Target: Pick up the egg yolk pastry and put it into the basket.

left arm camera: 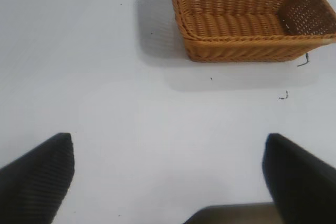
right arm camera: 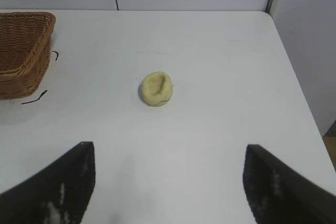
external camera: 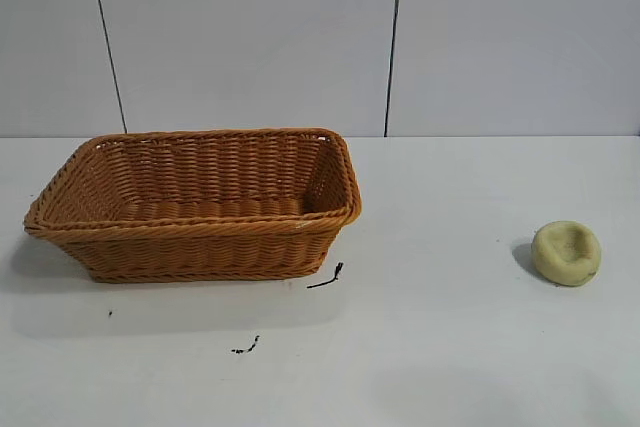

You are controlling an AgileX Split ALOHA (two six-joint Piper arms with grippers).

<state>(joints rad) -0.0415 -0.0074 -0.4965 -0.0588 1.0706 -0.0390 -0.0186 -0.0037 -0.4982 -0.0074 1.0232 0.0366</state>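
The egg yolk pastry (external camera: pixel 567 252), a small pale yellow-green dome with a dented top, sits on the white table at the right. It also shows in the right wrist view (right arm camera: pixel 157 88), ahead of my right gripper (right arm camera: pixel 169 153), which is open and empty with bare table between its fingers. The orange-brown wicker basket (external camera: pixel 200 209) stands empty at the left of the table. It also shows in the left wrist view (left arm camera: pixel 252 45), well ahead of my left gripper (left arm camera: pixel 169 142), which is open and empty. Neither arm shows in the exterior view.
A small black scrap (external camera: pixel 327 278) lies by the basket's front right corner and another (external camera: pixel 246 347) lies nearer the front. The table's right edge (right arm camera: pixel 294 72) runs well to the right of the pastry. A grey panelled wall stands behind the table.
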